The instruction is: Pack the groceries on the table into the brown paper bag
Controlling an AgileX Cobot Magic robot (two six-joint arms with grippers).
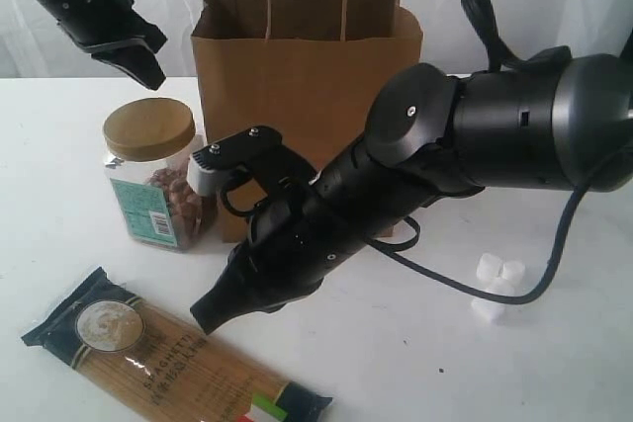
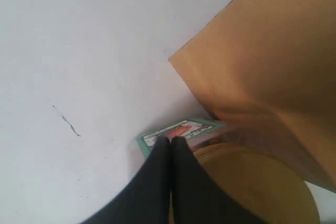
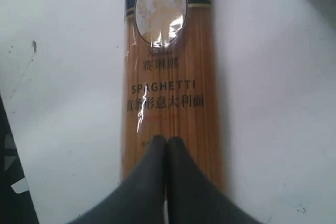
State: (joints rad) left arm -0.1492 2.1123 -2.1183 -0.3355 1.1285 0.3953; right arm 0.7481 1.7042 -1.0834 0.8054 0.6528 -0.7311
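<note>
Groceries: tan-lidded clear nut jar [image 1: 150, 170], flat spaghetti packet [image 1: 168, 368], white marshmallows [image 1: 495, 284] all on white table [image 1: 59, 145] near upright brown paper bag [image 1: 297, 76] | bag inside hidden | left gripper [image 1: 148, 71] and right gripper [image 1: 206, 316] closed tight, empty | we judge packing hardly begun.

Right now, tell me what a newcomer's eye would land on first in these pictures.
The big black right gripper fills the middle, shut, its tip aimed at the spaghetti packet lying at the front left of the table. Behind it stands the tall brown paper bag, with the tan-lidded nut jar at its left.
</note>
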